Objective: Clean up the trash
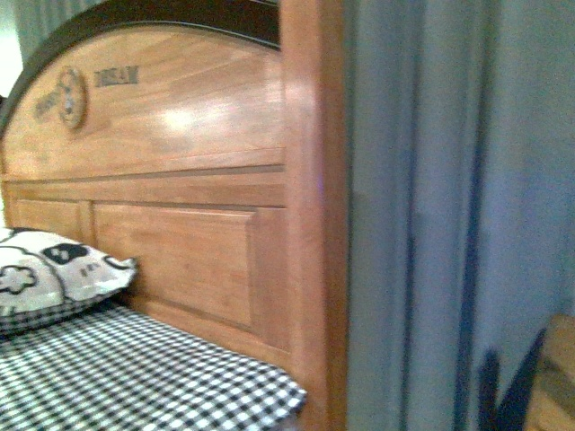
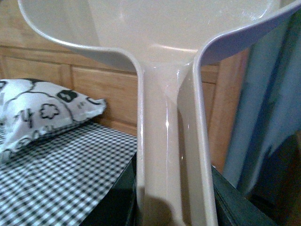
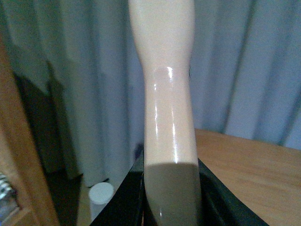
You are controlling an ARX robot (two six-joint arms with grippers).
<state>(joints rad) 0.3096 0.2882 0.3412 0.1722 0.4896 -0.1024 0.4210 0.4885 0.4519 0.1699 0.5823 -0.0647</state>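
Note:
The trash is out of view in every frame. In the left wrist view my left gripper (image 2: 171, 214) is shut on the handle of the pinkish-beige dustpan (image 2: 160, 42), whose scoop fills the upper part of that view. In the right wrist view my right gripper (image 3: 171, 212) is shut on the glossy beige handle of the brush (image 3: 167, 84); its bristles do not show. Neither arm appears in the front view.
A wooden headboard (image 1: 180, 153) stands close ahead, with its corner post (image 1: 314, 215) at centre. A black-and-white patterned pillow (image 1: 45, 269) lies on the checked bedsheet (image 1: 135, 377). Grey-blue curtains (image 1: 458, 197) hang to the right. A wooden tabletop (image 3: 254, 165) and a small white round object (image 3: 101, 192) show beside the brush.

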